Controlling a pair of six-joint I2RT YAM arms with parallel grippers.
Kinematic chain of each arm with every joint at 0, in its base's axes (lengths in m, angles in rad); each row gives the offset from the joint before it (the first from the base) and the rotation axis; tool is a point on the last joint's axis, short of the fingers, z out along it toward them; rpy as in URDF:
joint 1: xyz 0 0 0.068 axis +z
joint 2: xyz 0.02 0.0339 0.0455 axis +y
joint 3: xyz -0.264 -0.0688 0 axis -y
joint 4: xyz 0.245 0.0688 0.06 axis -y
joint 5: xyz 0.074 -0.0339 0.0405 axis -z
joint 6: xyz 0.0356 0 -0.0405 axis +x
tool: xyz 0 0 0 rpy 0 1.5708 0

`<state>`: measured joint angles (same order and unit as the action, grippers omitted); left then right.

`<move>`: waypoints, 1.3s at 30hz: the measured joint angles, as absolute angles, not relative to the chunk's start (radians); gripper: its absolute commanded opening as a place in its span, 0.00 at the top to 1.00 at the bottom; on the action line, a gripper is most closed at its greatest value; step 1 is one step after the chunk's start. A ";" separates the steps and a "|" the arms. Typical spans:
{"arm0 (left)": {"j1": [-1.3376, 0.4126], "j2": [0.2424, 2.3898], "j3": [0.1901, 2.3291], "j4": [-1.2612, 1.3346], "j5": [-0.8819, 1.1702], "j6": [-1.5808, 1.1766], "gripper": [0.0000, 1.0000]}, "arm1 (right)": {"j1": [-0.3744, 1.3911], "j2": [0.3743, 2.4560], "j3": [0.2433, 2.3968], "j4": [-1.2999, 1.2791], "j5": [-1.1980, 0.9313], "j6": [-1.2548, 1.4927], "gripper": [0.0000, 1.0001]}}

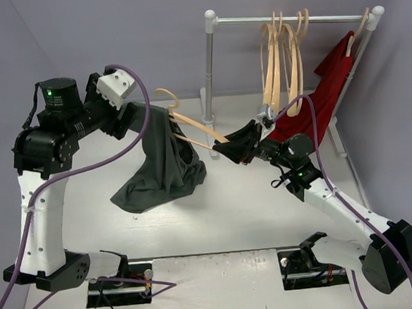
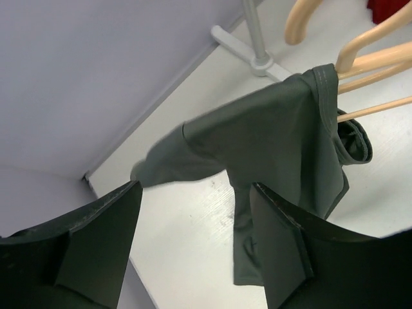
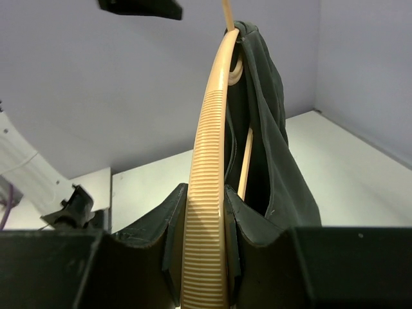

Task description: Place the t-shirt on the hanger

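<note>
The dark grey-green t-shirt (image 1: 165, 161) hangs crumpled from the left arm of the pale wood hanger (image 1: 193, 129), its lower part resting on the table. My right gripper (image 1: 225, 150) is shut on the hanger's other arm; in the right wrist view the ribbed hanger (image 3: 215, 129) runs up between the jaws of the right gripper (image 3: 206, 215), with the t-shirt (image 3: 273, 148) draped over its far end. My left gripper (image 1: 134, 118) stands just left of the shirt, open. In its wrist view the left gripper (image 2: 196, 215) holds nothing, and the t-shirt (image 2: 270, 141) hangs beyond on the hanger (image 2: 376, 58).
A white clothes rail (image 1: 288, 18) stands at the back right with several spare wooden hangers (image 1: 284, 57) and a red garment (image 1: 329, 89) on it. Its post (image 1: 210, 66) and foot (image 2: 254, 51) are close behind the held hanger. Grey walls close in at the back and left.
</note>
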<state>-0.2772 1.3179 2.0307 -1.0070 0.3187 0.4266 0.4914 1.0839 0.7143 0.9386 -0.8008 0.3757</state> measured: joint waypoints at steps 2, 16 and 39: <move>-0.226 1.329 2.012 -1.006 0.435 0.490 0.37 | 0.490 1.091 0.714 0.939 -0.837 0.381 1.00; -0.007 1.387 1.830 -1.014 1.052 0.725 0.40 | 0.459 1.107 0.714 0.951 -0.998 0.394 1.00; -0.025 1.386 1.620 -1.017 1.170 0.801 0.50 | 0.458 1.161 0.736 0.955 -1.106 0.394 1.00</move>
